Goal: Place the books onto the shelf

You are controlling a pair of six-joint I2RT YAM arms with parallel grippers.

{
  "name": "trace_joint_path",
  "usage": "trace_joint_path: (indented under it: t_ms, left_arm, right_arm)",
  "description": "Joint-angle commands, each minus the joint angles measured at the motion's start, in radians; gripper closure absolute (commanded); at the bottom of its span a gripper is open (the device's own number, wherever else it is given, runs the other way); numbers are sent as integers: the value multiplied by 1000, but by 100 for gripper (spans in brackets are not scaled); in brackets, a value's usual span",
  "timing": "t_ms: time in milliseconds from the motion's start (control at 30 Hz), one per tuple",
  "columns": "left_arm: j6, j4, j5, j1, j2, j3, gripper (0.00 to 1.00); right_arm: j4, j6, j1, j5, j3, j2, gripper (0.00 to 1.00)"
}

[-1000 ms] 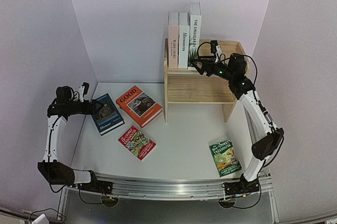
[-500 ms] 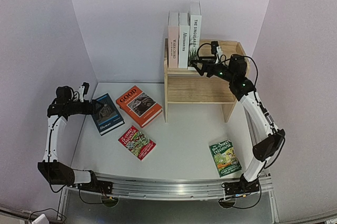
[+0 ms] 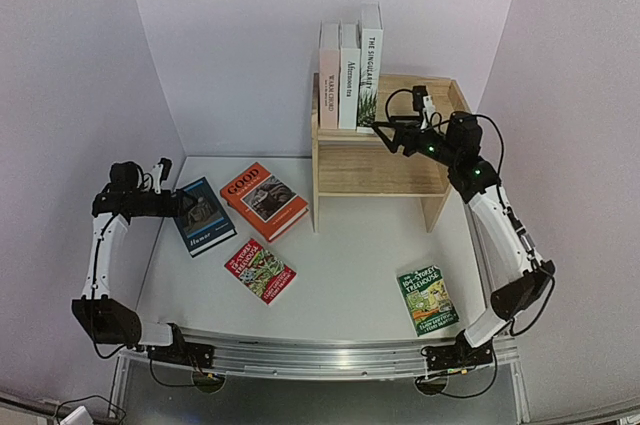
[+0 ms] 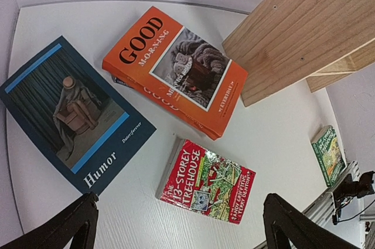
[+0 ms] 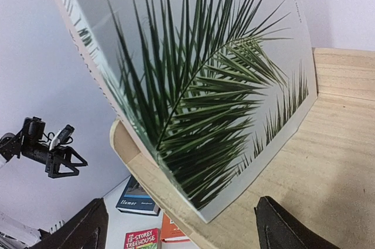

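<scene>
Three books stand upright at the left end of the wooden shelf's (image 3: 385, 160) top board; the rightmost is the white palm-leaf book (image 3: 370, 65) (image 5: 199, 85). My right gripper (image 3: 385, 130) (image 5: 180, 202) hovers just right of it, open and holding nothing. On the table lie the orange GOOD book (image 3: 263, 200) (image 4: 176, 70), the blue Humor book (image 3: 204, 216) (image 4: 70, 111), a red Treehouse book (image 3: 260, 272) (image 4: 205, 181) and a green Treehouse book (image 3: 428, 299) (image 4: 328, 154). My left gripper (image 3: 182, 205) (image 4: 179, 214) hangs open above the table's left side, by the Humor book.
The shelf's top board (image 5: 316, 167) is bare wood right of the palm-leaf book. White walls close in the table on the left, back and right. A metal rail (image 3: 320, 355) runs along the near edge by the arm bases.
My right gripper has pulled back to the right, away from the palm-leaf book, and its jaws have spread slightly. The left arm has barely moved.
</scene>
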Motion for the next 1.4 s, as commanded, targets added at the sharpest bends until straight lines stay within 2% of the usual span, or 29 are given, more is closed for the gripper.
trace_joint_path:
  t_ms: [0,233,367,467,700,867,1200,1367]
  left_arm:
    - [19,-131,-59,-3,153,104,2]
    - [127,-313,-132,-12,456,293,0]
    - [172,-335,-187,-85,583,358,0]
    - [163,-315,-163,-115,700,489,0]
    - [103,-207,-155,-116,1018,930,0]
    - [85,-76,-165,-125,1154,1060,0]
    - [42,-43,-42,-180,1284,1083,1]
    - [34,-45,15,-191,1299,1073,10]
  right_arm:
    - [-42,2,6,47,-50,-114,15]
    - [-92,46,9,79,-137,-208,10]
    - [-111,85,31,119,-217,-260,9]
    - [-136,122,47,145,-280,-293,9]
    - [-155,168,78,142,-382,-329,9]
    - [-157,172,109,151,-413,-330,9]
    - [-158,178,168,161,-409,-285,11]
    - [-157,184,185,165,-419,-286,11]
